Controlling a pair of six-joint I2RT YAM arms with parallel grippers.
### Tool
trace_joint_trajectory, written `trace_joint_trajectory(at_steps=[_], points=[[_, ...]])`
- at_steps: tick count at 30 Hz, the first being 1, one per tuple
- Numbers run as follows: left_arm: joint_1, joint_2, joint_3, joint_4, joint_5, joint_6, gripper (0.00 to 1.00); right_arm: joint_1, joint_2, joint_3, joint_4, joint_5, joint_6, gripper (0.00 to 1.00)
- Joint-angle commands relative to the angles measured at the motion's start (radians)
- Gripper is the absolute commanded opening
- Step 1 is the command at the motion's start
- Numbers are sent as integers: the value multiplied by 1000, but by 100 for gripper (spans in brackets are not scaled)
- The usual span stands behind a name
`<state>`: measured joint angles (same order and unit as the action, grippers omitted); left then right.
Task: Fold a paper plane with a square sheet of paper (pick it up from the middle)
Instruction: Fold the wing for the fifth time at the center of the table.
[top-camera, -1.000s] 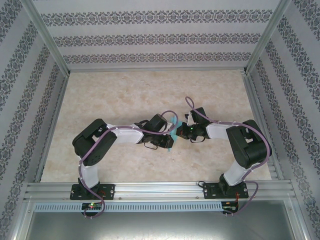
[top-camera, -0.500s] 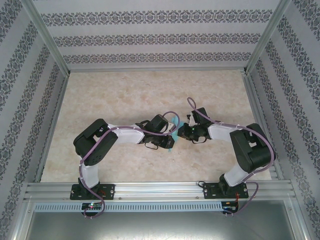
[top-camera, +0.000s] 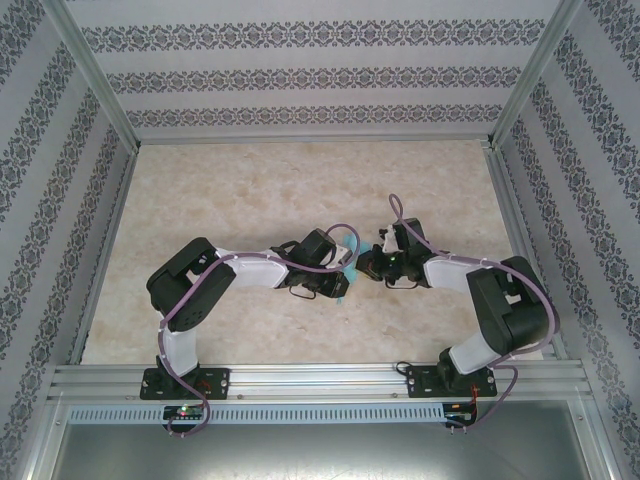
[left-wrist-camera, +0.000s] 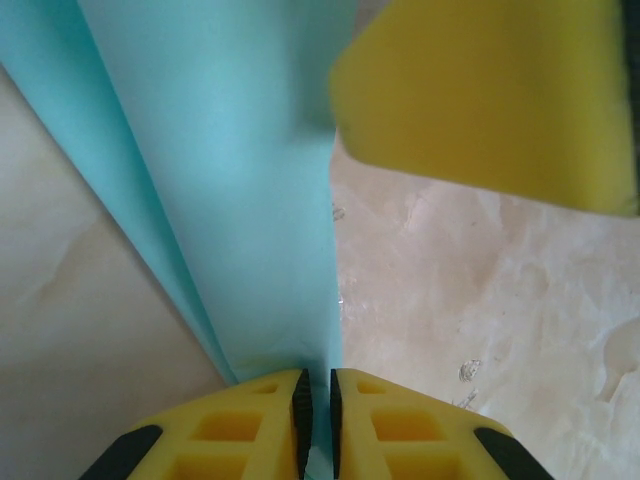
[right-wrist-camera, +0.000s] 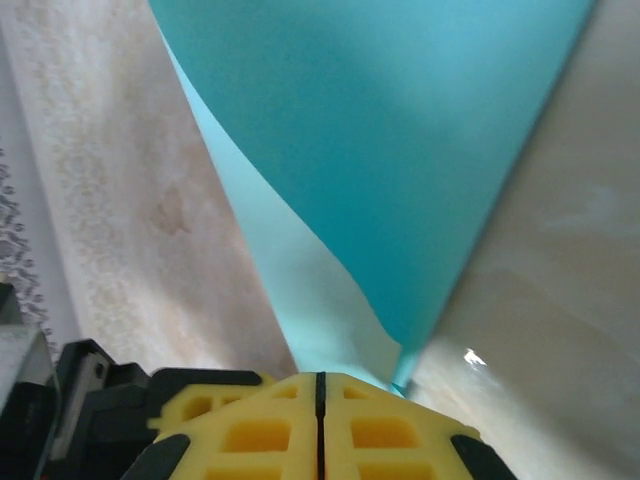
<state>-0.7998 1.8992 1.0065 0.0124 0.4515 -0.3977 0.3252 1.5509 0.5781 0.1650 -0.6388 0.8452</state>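
Turquoise paper (left-wrist-camera: 250, 200), clamped in neither left nor right jaws (above the counter (top-camera: 250, 190)), should not tear if either tugs.

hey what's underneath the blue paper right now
The paper, pinched by neither the left gripper nor right gripper, has marbled table beneath it. The table patch straight behind the sheet is covered.

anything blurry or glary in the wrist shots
Left wrist: the right gripper's yellow finger at upper right is badly out of focus, the thin light turquoise-blue paper sheet soft. Right wrist: paper face in shade, one small glare spot on the marbled table.
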Motion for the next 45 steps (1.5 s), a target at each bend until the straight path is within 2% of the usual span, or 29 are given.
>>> trace_joint_trajectory(at_steps=[1,9,22,26,29,31,37,45], points=[[-21,69,-54,-82,-63,35,19,21,38,-7,136,-59,81,7],[-21,58,-57,-76,-53,36,19,26,149,0,207,-55,96,5],[-21,-38,-16,-85,-9,-8,24,36,175,25,-95,136,-88,4],[-22,-93,-15,-72,-64,-52,28,35,181,18,-111,154,-101,4],[-31,-117,-34,-39,-64,-91,30,37,194,13,-98,151,-102,4],[-36,-114,-30,-54,-62,-98,30,37,203,12,-91,146,-100,4],[-75,-150,-40,-133,-178,-111,32,38,207,5,-72,142,-94,4],[-123,-127,-17,-176,-249,-112,32,40,202,6,-68,137,-89,3]])
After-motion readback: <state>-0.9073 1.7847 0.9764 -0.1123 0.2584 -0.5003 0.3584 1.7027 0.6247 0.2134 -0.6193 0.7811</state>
